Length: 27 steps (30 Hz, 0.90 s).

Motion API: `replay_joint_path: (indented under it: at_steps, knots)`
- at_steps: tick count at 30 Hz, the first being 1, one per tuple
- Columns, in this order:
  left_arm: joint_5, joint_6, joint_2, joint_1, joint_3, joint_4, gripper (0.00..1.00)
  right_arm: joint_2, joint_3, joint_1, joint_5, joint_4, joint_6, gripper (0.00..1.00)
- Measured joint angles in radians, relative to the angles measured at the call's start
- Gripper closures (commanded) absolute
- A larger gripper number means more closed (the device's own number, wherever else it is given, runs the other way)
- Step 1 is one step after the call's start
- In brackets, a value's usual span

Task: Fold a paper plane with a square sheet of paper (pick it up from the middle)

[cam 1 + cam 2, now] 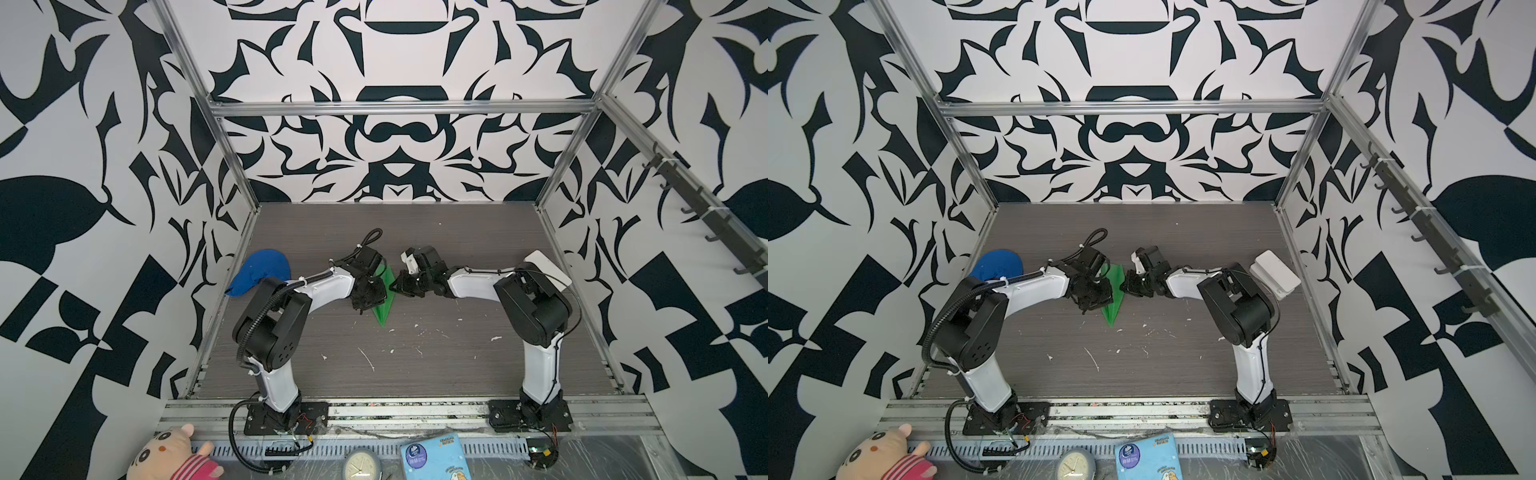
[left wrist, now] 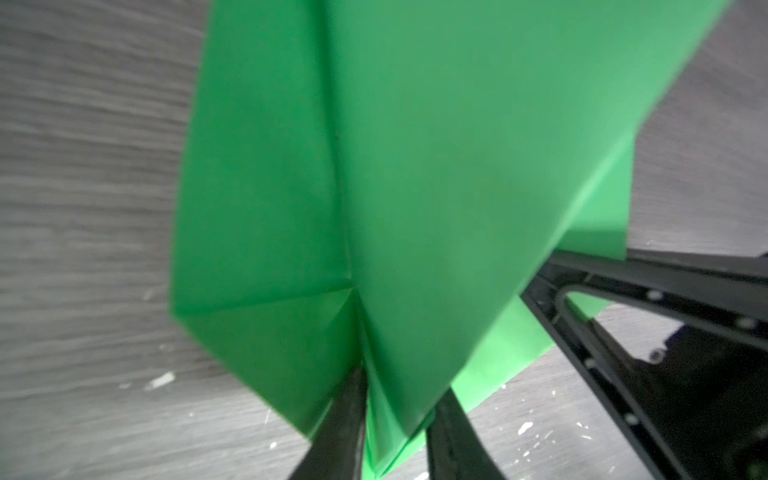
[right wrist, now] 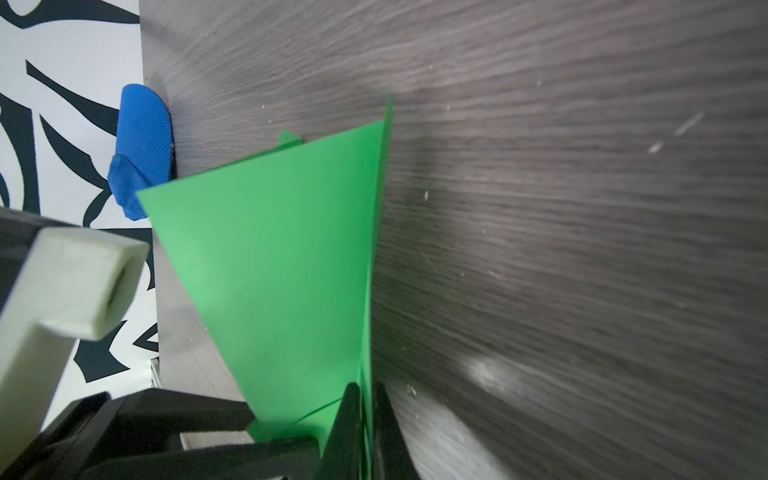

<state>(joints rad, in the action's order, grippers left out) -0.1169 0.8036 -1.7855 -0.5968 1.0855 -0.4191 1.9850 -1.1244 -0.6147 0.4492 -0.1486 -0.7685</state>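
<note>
Where black-and-white patterned walls (image 1: 395, 145) enclose it, the grey wood-grain tabletop (image 1: 457, 365) carries white flecks (image 1: 368, 359); the paper plane (image 1: 384, 309) is mid-tabletop between both pincers, nose toward the near edge; left pincer (image 2: 401, 384) stands partly apart astride its folded keel; right pincer (image 3: 365, 388) is pinched closed upon its edge.

Both top views look from high above the front edge of the worktop (image 1: 415, 365), down and forward to the back wall (image 1: 399, 62). They share nearly the whole scene, only shifted sideways. Each wrist camera sits very near behind its own pincer, the left pincer (image 2: 395, 419) and the right pincer (image 3: 368, 419), and looks out along it. Both see the paper plane (image 2: 415, 187) close up.
</note>
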Motion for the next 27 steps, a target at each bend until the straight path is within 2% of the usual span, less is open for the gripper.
replay_joint_path:
  at_steps: [5, 10, 13, 21, 27]
  knots:
    - [0.021, -0.001, -0.037, -0.016, 0.046, -0.024, 0.71, 0.0, 0.0, 0.0, 0.0, -0.003, -0.003, 0.89]
    - [0.043, -0.008, -0.062, -0.021, 0.072, -0.054, 0.84, -0.003, 0.022, 0.009, -0.002, -0.023, -0.019, 0.85]
    - [0.053, -0.017, -0.063, -0.023, 0.08, -0.069, 0.86, -0.038, 0.079, 0.02, -0.014, -0.042, -0.026, 0.78]
    - [0.078, -0.03, -0.054, -0.024, 0.087, -0.095, 0.85, -0.268, 0.231, 0.114, -0.087, -0.056, -0.029, 0.75]
    - [0.11, -0.045, -0.053, -0.024, 0.115, -0.132, 0.77, -0.349, 0.253, 0.142, -0.132, -0.056, -0.007, 0.74]
